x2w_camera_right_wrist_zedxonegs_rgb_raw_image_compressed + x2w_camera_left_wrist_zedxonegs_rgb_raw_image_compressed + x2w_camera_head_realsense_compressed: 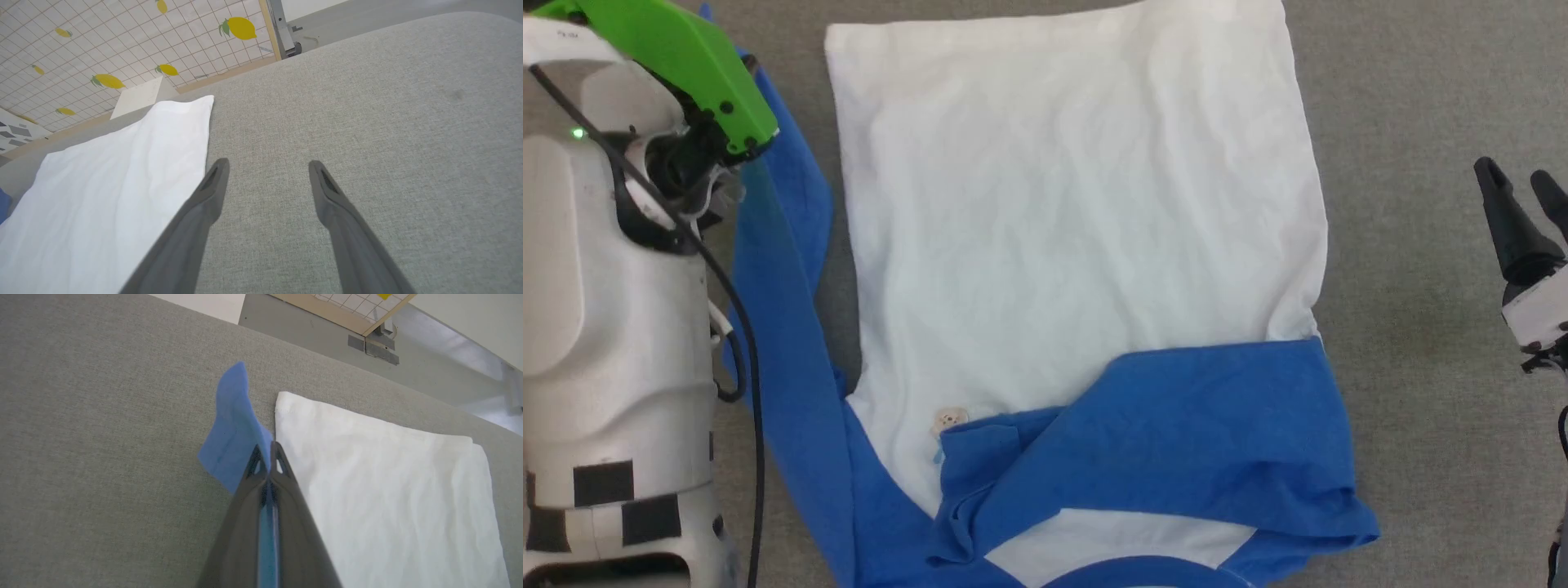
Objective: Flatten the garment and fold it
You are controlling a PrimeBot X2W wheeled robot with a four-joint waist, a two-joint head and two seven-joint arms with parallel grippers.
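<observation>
So the garment (1078, 245) lies spread chest-up on the grey table (1421, 327), with the white body mostly flat. One blue sleeve (1176, 425) is already folded across the chest, just beside the little bear (949, 420), so I'd guess that's the first fold done. The other sleeve (784, 310) runs along the garment's opposite side. The left gripper (267, 451) is clamped on it, with blue cloth pinched between its fingers. My read is that it's lifting that sleeve to lay it over the white body the same way. The right gripper (267, 165) hangs well off the garment's far edge, fingers spread wide and empty, probably just parked out of the way.

In the head view the arm's green cover (694, 57) sits in front of the pinch. The left wrist view shows it plainly, with the sleeve end flopping past the fingertips. The right wrist view shows bare table between that gripper's fingers.
</observation>
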